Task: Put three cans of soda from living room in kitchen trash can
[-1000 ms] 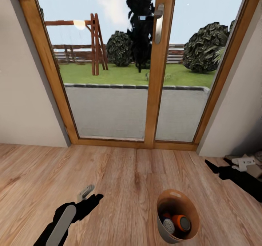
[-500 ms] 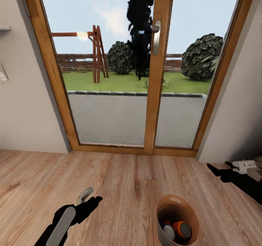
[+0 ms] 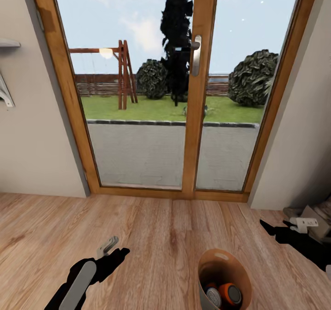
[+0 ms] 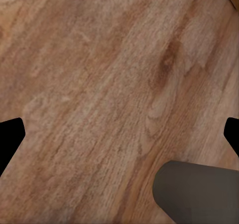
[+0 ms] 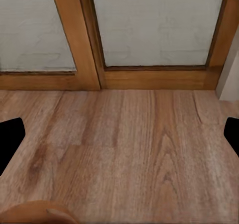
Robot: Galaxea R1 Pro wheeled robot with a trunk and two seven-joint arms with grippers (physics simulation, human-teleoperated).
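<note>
The tash can [image 3: 224, 280] stands upright on the light wood floor [image 3: 165, 227], and it sits between the two grippers, nearer to the right gripper [image 3: 271, 227] than to the left gripper [image 3: 115, 255]. From the left gripper the bin lies off to the right and a little closer to the robot; from the right gripper it lies to the left and closer to the robot. Neither gripper touches it. Inside the brown interior lie cans of soda: an orange can [image 3: 230, 294] with a grey metal top and a second can [image 3: 213, 296] just beside it showing mostly its grey top. In the left wrist view the dark fingertips [image 4: 10, 137] stand wide apart at the frame's two edges with only floorboards between them, so the left gripper is spread and holds nothing; the grey outer wall of the bin [image 4: 196, 191] shows nearby. In the right wrist view the fingertips [image 5: 10, 139] are likewise far apart and empty, the bin's brown rim [image 5: 37, 211] peeks in at one corner, and beyond the gripper runs the wooden frame of the glass doors [image 5: 134, 77]. Ahead of both grippers, the doors [image 3: 193, 94] look onto a lawn.
</note>
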